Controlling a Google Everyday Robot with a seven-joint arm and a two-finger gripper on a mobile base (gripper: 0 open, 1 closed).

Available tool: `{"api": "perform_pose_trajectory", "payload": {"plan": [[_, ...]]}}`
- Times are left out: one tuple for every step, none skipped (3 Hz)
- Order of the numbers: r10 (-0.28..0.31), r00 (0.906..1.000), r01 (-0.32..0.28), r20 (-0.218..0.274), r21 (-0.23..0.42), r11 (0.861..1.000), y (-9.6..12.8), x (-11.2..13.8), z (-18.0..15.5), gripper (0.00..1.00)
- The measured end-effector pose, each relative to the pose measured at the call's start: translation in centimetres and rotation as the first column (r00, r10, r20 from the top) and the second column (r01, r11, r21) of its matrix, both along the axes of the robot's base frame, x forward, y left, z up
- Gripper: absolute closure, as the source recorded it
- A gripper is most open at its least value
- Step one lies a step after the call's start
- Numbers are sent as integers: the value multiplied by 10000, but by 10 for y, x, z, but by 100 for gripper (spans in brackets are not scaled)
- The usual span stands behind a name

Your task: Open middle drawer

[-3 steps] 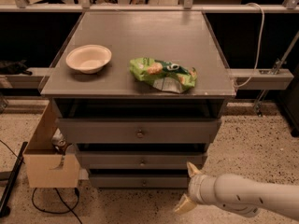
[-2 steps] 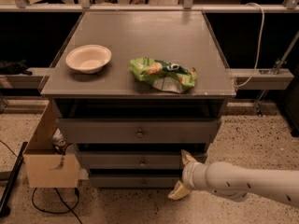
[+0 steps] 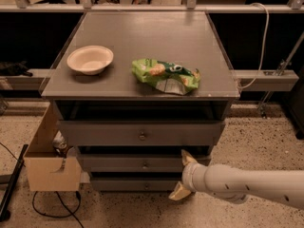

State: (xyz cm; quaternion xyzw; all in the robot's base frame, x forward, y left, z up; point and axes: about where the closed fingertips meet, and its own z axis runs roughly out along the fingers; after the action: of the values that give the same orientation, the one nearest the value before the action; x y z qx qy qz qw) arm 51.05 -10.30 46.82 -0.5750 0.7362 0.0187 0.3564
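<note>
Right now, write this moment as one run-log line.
middle drawer: shut | end effector: open, at its front's right end, right of knob | on top: bowl, green bag

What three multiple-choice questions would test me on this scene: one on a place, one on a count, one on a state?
1. Where is the gripper?
A. Lying on the floor at far left.
B. Low, at the right end of the middle drawer.
C. Raised overhead.

2. How many drawer fronts does the cabinet show?
A. Three.
B. One.
C. Five.

3. How is the white bowl?
A. Overturned.
B. Full of snacks.
C. Upright and empty.

Answers: B, it hangs in front of that drawer's right end with its fingers spread; A, three knobbed fronts are stacked; C, its bare inside faces up.
</note>
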Motion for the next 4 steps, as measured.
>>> {"api": "perform_pose_trajectory", "payload": {"plan": [[226, 9994, -220, 261, -226, 9995, 14, 18, -7, 0], [361, 9993, -358, 138, -207, 9991, 18, 33, -18, 0], [519, 9983, -513, -276, 206, 9985, 15, 44, -30, 0], [525, 9976, -502, -457, 519, 9974, 8, 55, -34, 0]]}}
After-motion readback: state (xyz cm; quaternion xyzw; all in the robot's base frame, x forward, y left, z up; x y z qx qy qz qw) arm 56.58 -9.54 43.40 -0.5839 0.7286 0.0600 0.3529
